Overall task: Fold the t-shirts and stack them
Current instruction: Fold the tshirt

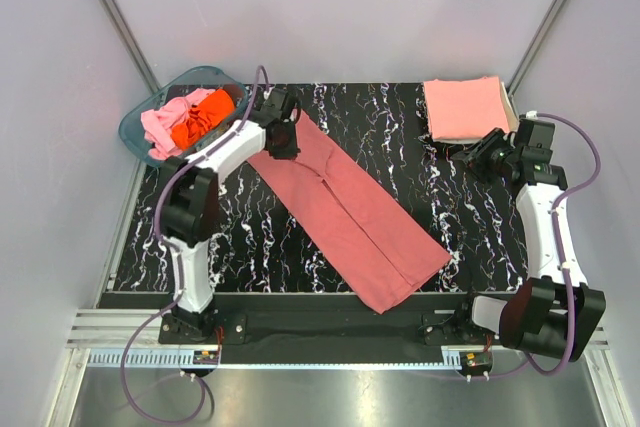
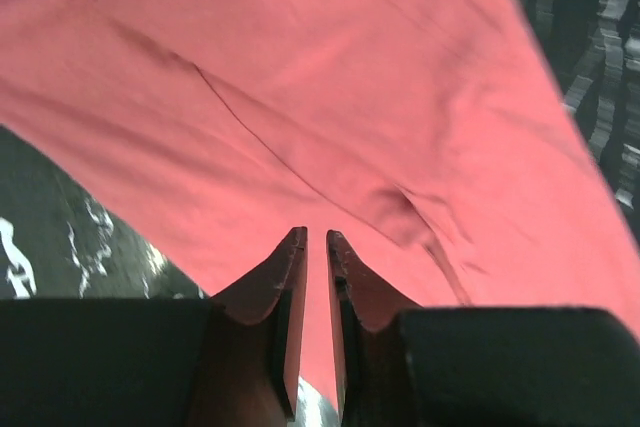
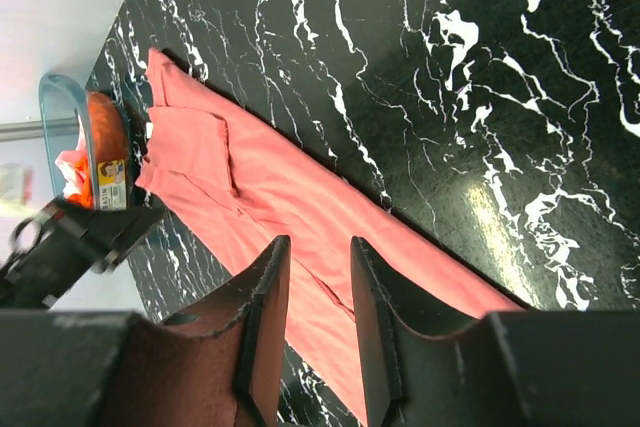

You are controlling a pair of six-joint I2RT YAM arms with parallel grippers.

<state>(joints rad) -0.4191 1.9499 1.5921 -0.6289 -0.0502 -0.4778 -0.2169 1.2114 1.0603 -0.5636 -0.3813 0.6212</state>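
A brick-red t-shirt [image 1: 350, 212] lies flat on the black marbled table [image 1: 460, 217], folded into a long strip that runs diagonally from back left to front right. My left gripper [image 1: 283, 137] hovers over the strip's back-left end. In the left wrist view its jaws [image 2: 316, 235] stand a narrow gap apart, with only the red cloth [image 2: 330, 77] beneath them. My right gripper [image 1: 470, 155] is open and empty beside a folded salmon-pink t-shirt [image 1: 465, 107] at the back right. The right wrist view looks past its fingers [image 3: 320, 242] along the red strip [image 3: 270, 187].
A translucent teal tub [image 1: 200, 72] at the back left holds crumpled pink [image 1: 160, 127] and bright orange [image 1: 205, 117] t-shirts. The tub [image 3: 55, 97] and my left arm [image 3: 70, 237] also show in the right wrist view. Grey walls enclose the table.
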